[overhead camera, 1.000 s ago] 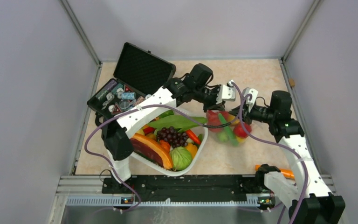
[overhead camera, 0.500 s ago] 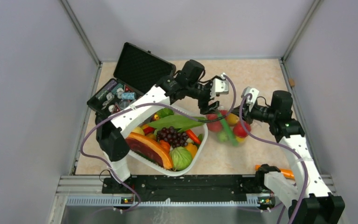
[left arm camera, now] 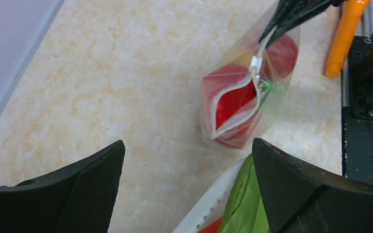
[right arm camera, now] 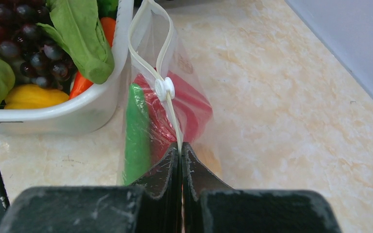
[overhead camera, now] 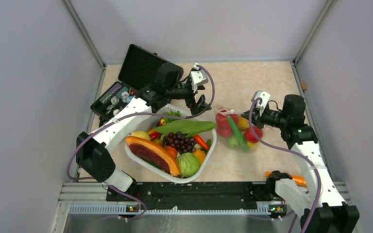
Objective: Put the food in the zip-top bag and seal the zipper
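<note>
One clear bag sits on the tabletop, right of a white basket and touching it. From above, the bag holds three red pieces, one long green pod, two yellow pieces and one small green piece.

The bag's mouth faces up. Its one zipper runs roughly left to right along the top edge, and this is also the bag's long axis. One white slider sits partway along the zipper. Right of the slider the strip is closed; left of it, toward the basket, the two sides bow apart in an open loop. The pod lies slanted inside, one end far and the other near and a little to the right.

There are two arms. The right gripper has its fingers pressed together on the right end of the zipper. The left gripper hovers over the far rim of the basket, left of the bag and clear of it, with its fingers spread wide and nothing between them.
</note>
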